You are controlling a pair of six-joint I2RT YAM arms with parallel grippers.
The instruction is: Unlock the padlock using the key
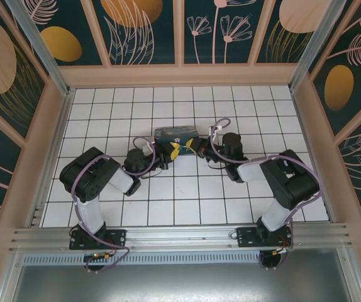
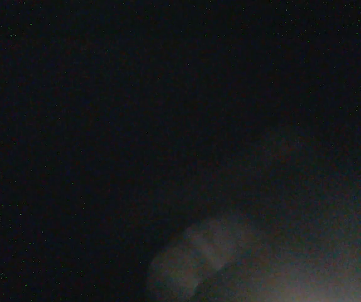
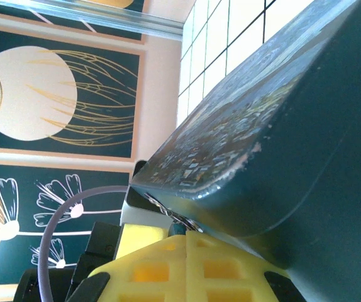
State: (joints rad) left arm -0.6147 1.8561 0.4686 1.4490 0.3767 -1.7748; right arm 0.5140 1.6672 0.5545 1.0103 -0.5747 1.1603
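Both grippers meet at the front of the blue tin box (image 1: 175,134) in mid-table. My left gripper (image 1: 166,151) comes in from the left and my right gripper (image 1: 182,150) from the right. In the right wrist view my right gripper (image 3: 185,234) has its yellow fingers pressed flush together under the box (image 3: 281,157). A small dark bluish piece, the padlock (image 3: 176,228), sits right at their tips, with a silvery ring (image 3: 172,214) against the box's lower edge. The key is hidden. The left wrist view is almost black, with one dim pale blur (image 2: 199,258).
The white tiled floor (image 1: 187,195) lies between the arm bases and the box. Painted panel walls (image 1: 17,126) close in the left, back and right. An aluminium rail (image 1: 180,236) runs along the near edge. Purple cables (image 1: 83,179) loop over both arms.
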